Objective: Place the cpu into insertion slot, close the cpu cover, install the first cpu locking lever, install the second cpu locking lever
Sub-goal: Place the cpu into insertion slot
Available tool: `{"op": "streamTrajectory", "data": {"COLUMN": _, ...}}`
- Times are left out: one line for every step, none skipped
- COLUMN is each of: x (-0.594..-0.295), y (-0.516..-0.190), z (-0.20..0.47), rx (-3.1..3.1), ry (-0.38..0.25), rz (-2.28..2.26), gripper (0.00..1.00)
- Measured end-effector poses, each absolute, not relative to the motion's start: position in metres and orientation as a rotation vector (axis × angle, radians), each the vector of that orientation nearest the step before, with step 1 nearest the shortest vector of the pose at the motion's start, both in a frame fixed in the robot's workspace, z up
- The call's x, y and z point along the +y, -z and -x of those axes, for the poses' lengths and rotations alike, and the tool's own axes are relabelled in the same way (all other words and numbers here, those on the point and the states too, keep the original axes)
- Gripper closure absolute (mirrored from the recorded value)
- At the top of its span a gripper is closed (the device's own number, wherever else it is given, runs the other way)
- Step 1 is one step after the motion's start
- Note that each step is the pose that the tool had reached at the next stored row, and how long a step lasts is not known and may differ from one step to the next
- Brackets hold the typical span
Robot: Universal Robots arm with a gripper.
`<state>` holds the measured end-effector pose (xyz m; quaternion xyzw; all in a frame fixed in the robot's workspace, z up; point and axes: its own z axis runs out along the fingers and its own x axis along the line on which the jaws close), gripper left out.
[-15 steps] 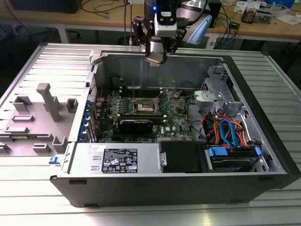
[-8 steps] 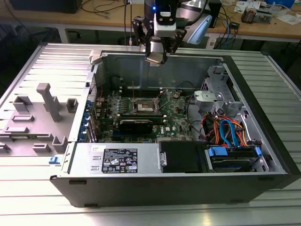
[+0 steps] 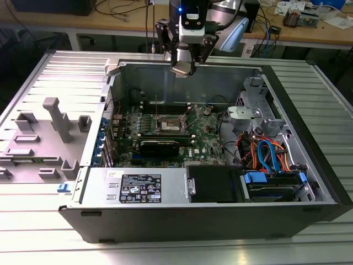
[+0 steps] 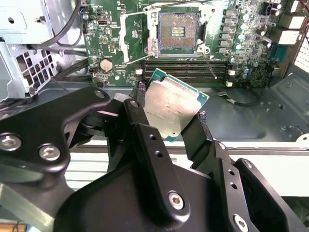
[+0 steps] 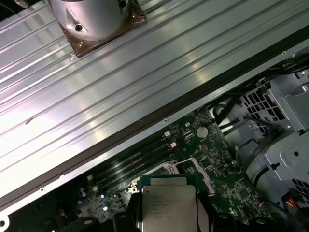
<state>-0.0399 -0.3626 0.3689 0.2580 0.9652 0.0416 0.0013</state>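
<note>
The cpu (image 4: 176,108) is held in the gripper (image 4: 169,116); the insertion slot (image 4: 177,30) is set in the motherboard (image 4: 116,43), beside memory slots (image 4: 183,63).

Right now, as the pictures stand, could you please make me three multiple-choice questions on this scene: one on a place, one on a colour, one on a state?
1. Where is the cpu?
A. flat on the bench
B. between the fingers of the gripper, up over the case
C. under a black card

2. What colour is the circuit board?
A. green
B. red
C. white

3. In what state is the insertion slot?
A. filled by a chip
B. empty, its contacts bare
C. covered with tape

Answers:
1 B: both wrist views show it clamped in the fingers.
2 A: green shows all around the socket.
3 B: the second wrist view shows its dark centre open.
</note>
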Motion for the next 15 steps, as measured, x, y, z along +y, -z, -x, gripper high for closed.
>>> {"op": "streamTrajectory", "data": {"x": -0.3626, "y": -0.3689, "z": 0.0399, "rx": 3.027, "ry": -0.13, "rz": -0.82, "gripper": 0.45}}
{"op": "streamTrajectory", "data": {"x": -0.3626, "y": -0.3688, "z": 0.0399, "rx": 3.024, "ry": -0.13, "rz": -0.831, "gripper": 0.45}}
{"op": "streamTrajectory", "data": {"x": -0.3626, "y": -0.3687, "z": 0.0399, "rx": 3.018, "ry": -0.13, "rz": -0.848, "gripper": 0.45}}
{"op": "streamTrajectory", "data": {"x": -0.3626, "y": -0.3685, "z": 0.0398, "rx": 3.01, "ry": -0.131, "rz": -0.876, "gripper": 0.45}}
{"op": "streamTrajectory", "data": {"x": -0.3626, "y": -0.3684, "z": 0.0398, "rx": 3.004, "ry": -0.13, "rz": -0.892, "gripper": 0.45}}
{"op": "streamTrajectory", "data": {"x": -0.3626, "y": -0.3683, "z": 0.0398, "rx": 2.999, "ry": -0.13, "rz": -0.909, "gripper": 0.45}}
{"op": "streamTrajectory", "data": {"x": -0.3626, "y": -0.3681, "z": 0.0398, "rx": 2.987, "ry": -0.13, "rz": -0.945, "gripper": 0.45}}
{"op": "streamTrajectory", "data": {"x": -0.3626, "y": -0.3678, "z": 0.0398, "rx": 2.973, "ry": -0.13, "rz": -0.985, "gripper": 0.45}}
{"op": "streamTrajectory", "data": {"x": -0.3626, "y": -0.3678, "z": 0.0398, "rx": 2.966, "ry": -0.13, "rz": -1.003, "gripper": 0.45}}
{"op": "streamTrajectory", "data": {"x": -0.3626, "y": -0.3678, "z": 0.0398, "rx": 2.964, "ry": -0.13, "rz": -1.009, "gripper": 0.45}}
{"op": "streamTrajectory", "data": {"x": -0.3627, "y": -0.3678, "z": 0.0398, "rx": 2.964, "ry": -0.13, "rz": -1.01, "gripper": 0.45}}
{"op": "streamTrajectory", "data": {"x": -0.3626, "y": -0.3678, "z": 0.0398, "rx": 2.963, "ry": -0.13, "rz": -1.01, "gripper": 0.45}}
{"op": "streamTrajectory", "data": {"x": -0.3627, "y": -0.3678, "z": 0.0398, "rx": 2.963, "ry": -0.13, "rz": -1.01, "gripper": 0.45}}
{"op": "streamTrajectory", "data": {"x": -0.3626, "y": -0.3678, "z": 0.0399, "rx": 2.963, "ry": -0.13, "rz": -1.01, "gripper": 0.45}}
{"op": "streamTrajectory", "data": {"x": -0.3627, "y": -0.3678, "z": 0.0398, "rx": 2.963, "ry": -0.13, "rz": -1.01, "gripper": 0.45}}
